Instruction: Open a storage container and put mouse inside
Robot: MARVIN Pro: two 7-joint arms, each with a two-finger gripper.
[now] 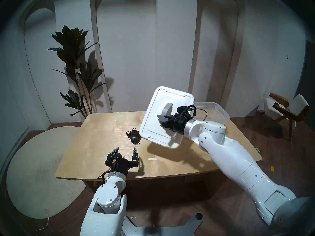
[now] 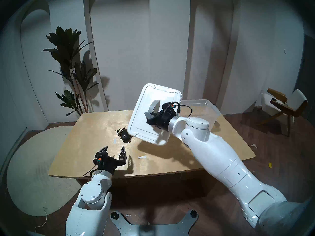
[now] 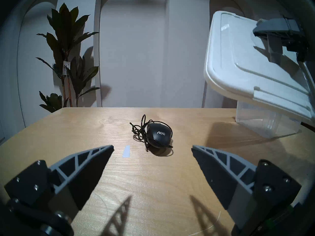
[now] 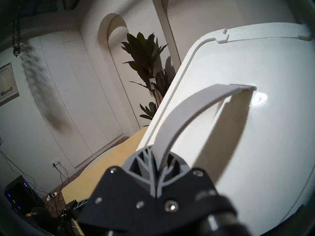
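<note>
White arched walls — wooden table

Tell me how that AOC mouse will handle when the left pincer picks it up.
The mouse looks rigid and light, but its rounded, glossy shell may slip. Its loose cord is floppy and will likely trail or snag. The left pincer stands open.

On the counter the mouse lies mid-way; the left claw is before it; the lid hangs tilted to its right; the open storage container stands behind, far right.
</note>
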